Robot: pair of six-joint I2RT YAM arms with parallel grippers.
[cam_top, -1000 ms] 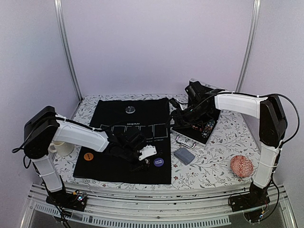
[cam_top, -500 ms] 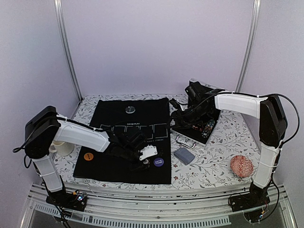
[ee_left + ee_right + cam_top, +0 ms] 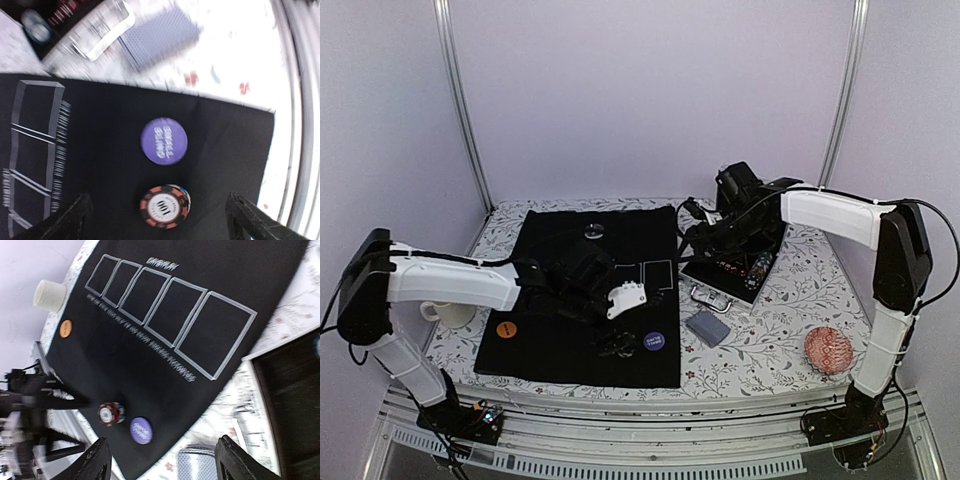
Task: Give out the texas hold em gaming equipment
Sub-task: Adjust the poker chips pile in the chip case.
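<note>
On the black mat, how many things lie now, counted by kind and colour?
Orange button disc: 1
Purple button disc: 1
Silver button disc: 1
Chip stack: 1
Total: 4

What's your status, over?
Left gripper open, red-and-black poker chip stack standing free on black fabric mat beside purple round button. Right gripper open, empty. Nothing blocking.
</note>
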